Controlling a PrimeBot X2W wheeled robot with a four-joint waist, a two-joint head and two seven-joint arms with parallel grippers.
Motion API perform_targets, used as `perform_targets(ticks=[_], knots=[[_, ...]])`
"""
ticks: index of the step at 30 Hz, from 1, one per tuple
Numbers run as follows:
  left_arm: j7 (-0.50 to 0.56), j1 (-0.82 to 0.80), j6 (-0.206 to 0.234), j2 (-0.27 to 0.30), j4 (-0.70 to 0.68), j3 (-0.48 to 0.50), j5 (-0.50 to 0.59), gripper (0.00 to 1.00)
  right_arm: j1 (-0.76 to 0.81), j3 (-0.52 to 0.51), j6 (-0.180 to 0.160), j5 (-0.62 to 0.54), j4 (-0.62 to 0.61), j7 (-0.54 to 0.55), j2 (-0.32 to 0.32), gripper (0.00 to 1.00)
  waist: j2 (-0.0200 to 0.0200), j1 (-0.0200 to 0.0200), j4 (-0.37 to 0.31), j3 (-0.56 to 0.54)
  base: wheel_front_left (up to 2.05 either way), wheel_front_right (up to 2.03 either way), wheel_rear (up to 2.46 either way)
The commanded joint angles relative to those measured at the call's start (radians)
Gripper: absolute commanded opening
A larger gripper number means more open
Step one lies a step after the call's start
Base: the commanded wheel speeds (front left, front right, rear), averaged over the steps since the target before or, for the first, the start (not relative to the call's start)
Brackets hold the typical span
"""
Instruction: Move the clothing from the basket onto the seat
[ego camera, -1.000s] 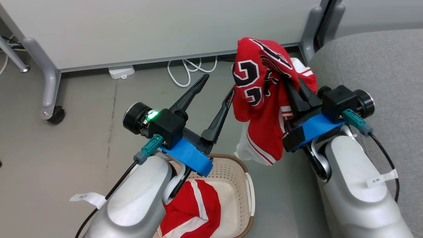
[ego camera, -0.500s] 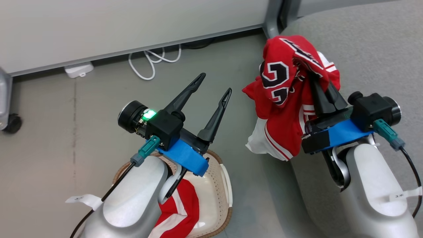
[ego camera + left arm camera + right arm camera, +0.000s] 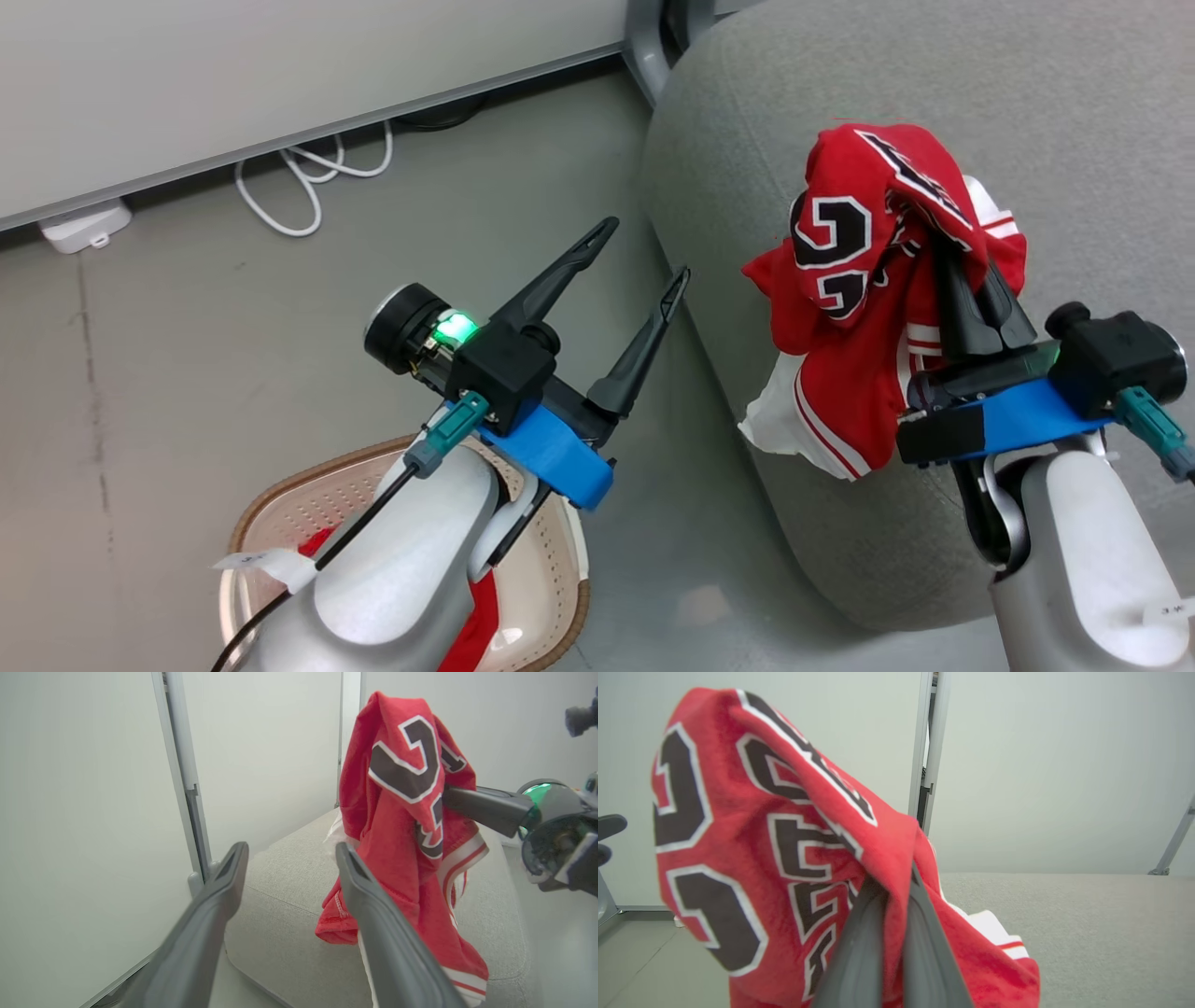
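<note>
Turning with the waist, the robot now brings the right claw (image 3: 966,289) over the seat (image 3: 934,75), where a second ago it hung above the floor beside the cushion. Its fingers are pinched together on the red jersey (image 3: 868,308), which is bunched over the fingertips.

From the grip the jersey hangs down and to the claw's left, long axis roughly vertical, so most of the cloth lies toward the seat's left edge, close to the drop to the floor. Whether the white-trimmed hem touches the cushion I cannot tell. My judgement is that the release calls for carrying it further in from that edge, and the right arm is plainly the nearer one.

The left claw (image 3: 648,249) is spread wide and empty, over the floor between the basket (image 3: 280,485) and the seat's left edge. The second red garment (image 3: 478,621) lies in the basket, under the left forearm.
</note>
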Motion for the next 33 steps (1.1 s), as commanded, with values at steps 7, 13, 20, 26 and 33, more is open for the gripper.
perform_targets(ticks=[7, 13, 20, 26, 33], knots=[[-0.005, -0.026, -0.006, -0.008, 0.013, -0.029, -0.009, 1.00, 0.073, -0.038, 0.001, 0.005, -0.038, -0.001, 0.018, 0.00, 0.0000, -0.0001, -0.052, 0.008, 0.00, 0.00, 0.00], [-0.005, -0.034, -0.007, -0.014, 0.016, -0.054, -0.009, 1.00, 0.119, -0.060, 0.001, 0.008, -0.058, -0.001, 0.027, 0.00, 0.0000, -0.0001, -0.073, 0.013, 0.00, 0.00, 0.00], [-0.005, -0.033, -0.008, -0.008, 0.018, -0.060, -0.018, 1.00, 0.132, -0.064, 0.001, 0.009, -0.075, -0.001, 0.032, 0.00, 0.0000, -0.0001, -0.080, 0.010, 0.00, 0.00, 0.00], [-0.005, -0.044, -0.007, -0.001, -0.001, -0.045, -0.014, 1.00, 0.072, -0.076, 0.001, 0.012, -0.126, -0.001, 0.033, 0.00, 0.0000, -0.0001, -0.069, 0.037, 0.00, 0.00, 0.00], [-0.002, -0.080, 0.005, 0.028, -0.028, -0.031, 0.006, 1.00, -0.106, -0.091, 0.001, 0.017, -0.159, -0.001, -0.032, 0.00, 0.0000, -0.0001, -0.055, 0.143, 0.00, 0.00, 0.00]])
